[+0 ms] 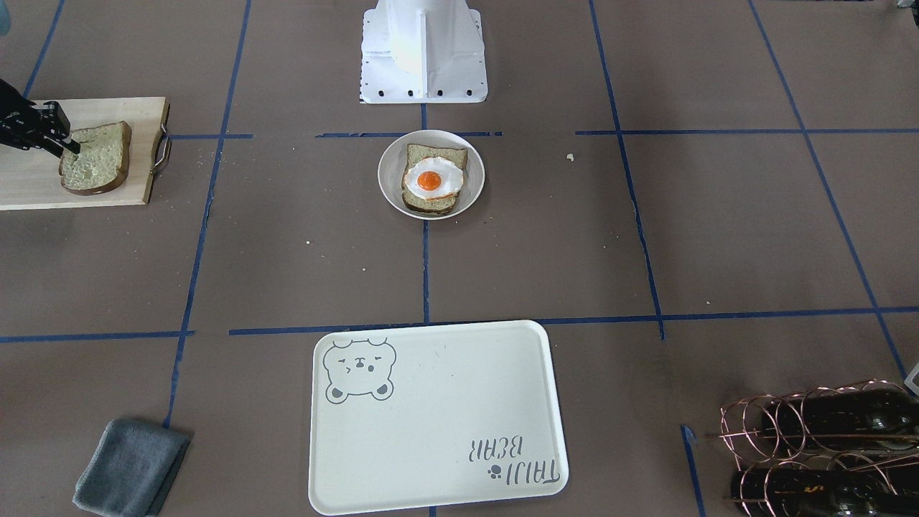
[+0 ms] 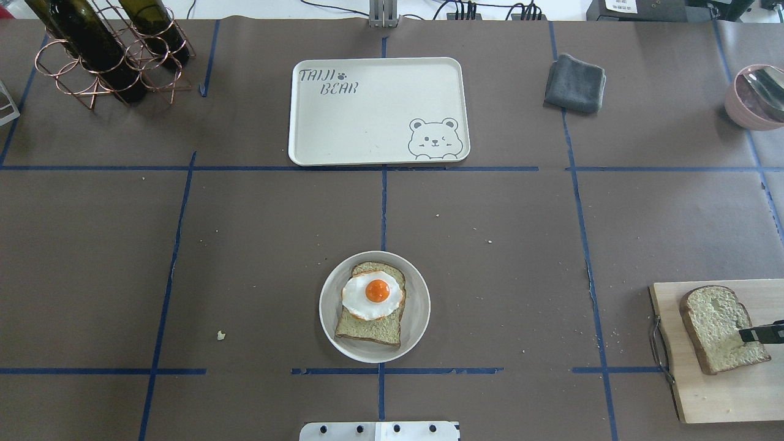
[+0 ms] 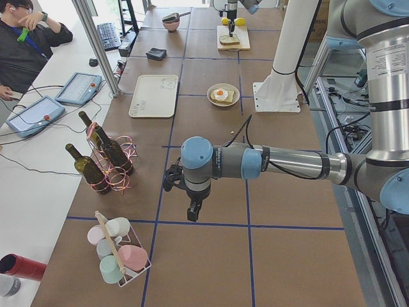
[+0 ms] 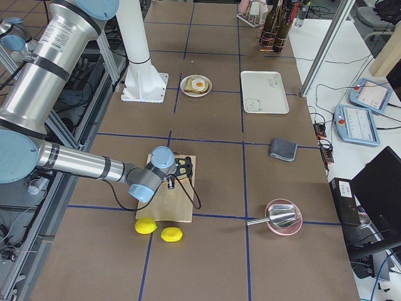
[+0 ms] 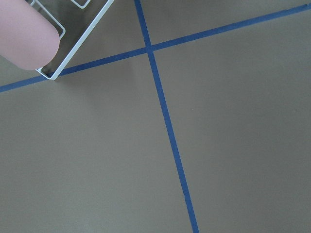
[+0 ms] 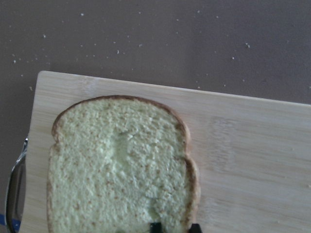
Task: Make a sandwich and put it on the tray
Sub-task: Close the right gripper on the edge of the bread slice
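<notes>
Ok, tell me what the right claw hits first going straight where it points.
The bread slice on the cutting board, directly beneath the right claw; its tips may already be touching it.

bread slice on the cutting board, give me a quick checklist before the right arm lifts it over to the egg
1. Bread slice lies flat on the cutting board: ok.
2. Right gripper is at the slice's edge, tips either side of the crust: ok.
3. Grip is firm: cannot tell.
4. Egg sits on the lower slice in the plate, nothing on top of it: ok.
5. Left gripper is away from the plate, near the mug rack: ok.
6. Tray holds nothing: ok.
</notes>
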You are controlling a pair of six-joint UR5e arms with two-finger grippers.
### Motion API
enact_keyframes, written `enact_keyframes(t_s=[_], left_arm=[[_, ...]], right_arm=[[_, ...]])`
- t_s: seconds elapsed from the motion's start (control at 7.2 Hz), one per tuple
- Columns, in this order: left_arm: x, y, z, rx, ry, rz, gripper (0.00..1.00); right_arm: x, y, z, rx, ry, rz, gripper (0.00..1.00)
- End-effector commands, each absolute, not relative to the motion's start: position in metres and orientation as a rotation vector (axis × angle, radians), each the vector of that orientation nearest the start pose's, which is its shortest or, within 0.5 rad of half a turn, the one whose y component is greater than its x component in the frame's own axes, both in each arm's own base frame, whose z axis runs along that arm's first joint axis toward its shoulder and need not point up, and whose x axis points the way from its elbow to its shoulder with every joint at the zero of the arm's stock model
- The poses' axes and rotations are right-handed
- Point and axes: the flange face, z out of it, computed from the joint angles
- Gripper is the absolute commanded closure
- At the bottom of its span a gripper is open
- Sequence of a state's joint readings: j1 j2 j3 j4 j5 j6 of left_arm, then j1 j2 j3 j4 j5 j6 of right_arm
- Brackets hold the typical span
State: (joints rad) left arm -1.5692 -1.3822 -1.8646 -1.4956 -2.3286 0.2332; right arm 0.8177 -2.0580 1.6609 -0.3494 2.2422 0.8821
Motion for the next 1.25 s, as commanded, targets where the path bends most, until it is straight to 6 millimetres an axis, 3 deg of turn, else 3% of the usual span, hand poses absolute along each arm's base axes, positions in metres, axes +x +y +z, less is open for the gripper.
enact_keyframes(t_s=[0.0, 0.42, 0.83, 1.11], left_arm=[[-0.064, -0.412, 0.607, 0.118, 0.751, 0.236, 0.00], [-0.064, -0.411, 0.605, 0.120, 0.751, 0.236, 0.00], [-0.064, -0.411, 0.605, 0.121, 0.751, 0.237, 0.00], [-0.064, -0.411, 0.605, 0.123, 0.750, 0.237, 0.00]], right_arm=[[-0.144, -0.259, 0.671, 0.099, -0.994, -0.157, 1.00], [-0.142, -0.254, 0.661, 0.110, -1.067, -0.198, 1.00], [-0.117, -0.266, 0.645, 0.091, -1.169, -0.171, 1.00], [-0.120, -0.285, 0.629, 0.118, -1.215, -0.183, 1.00]])
